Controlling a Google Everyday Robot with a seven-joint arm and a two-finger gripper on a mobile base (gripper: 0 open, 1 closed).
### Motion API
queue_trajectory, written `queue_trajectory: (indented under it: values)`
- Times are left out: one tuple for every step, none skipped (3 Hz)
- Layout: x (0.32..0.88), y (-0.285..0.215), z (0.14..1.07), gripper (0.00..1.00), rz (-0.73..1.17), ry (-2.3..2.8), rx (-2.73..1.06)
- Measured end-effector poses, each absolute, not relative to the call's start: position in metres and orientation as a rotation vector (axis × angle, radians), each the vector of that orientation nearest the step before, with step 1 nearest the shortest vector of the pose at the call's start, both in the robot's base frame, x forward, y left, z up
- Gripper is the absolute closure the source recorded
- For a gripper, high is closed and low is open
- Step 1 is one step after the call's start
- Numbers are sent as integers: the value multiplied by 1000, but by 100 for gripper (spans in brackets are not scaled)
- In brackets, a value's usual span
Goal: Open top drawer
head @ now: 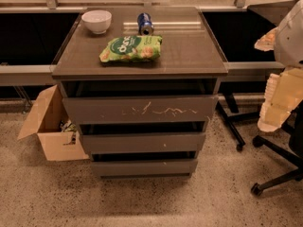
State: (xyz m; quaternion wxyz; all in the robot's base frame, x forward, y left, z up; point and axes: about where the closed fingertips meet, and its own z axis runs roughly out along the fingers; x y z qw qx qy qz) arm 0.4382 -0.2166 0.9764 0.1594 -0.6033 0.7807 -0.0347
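The top drawer [139, 109] is a wide dark grey handleless front with pale squiggly scratches across its middle. It sits just under the cabinet top [189, 56], with a dark gap above it. Two narrower grey drawer fronts [142, 142] lie below it. My gripper [278, 109] is the pale cream part hanging at the right edge of the view, level with the top drawer. It is well to the right of the cabinet and touches nothing on it.
On the cabinet top are a white bowl [96, 21], a blue can on its side [145, 23] and a green snack bag [131, 48]. An open cardboard box [49, 126] stands on the floor at the left. A black office chair base [277, 150] is at the right.
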Motion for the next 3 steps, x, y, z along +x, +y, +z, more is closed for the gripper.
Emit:
queue_trajectory:
  values:
    - [438,-217,976,0,-99,2231,-1724]
    - [454,-193,943,0,8,2110,-1754]
    - [467,-163,899,0,160,1996,-1763]
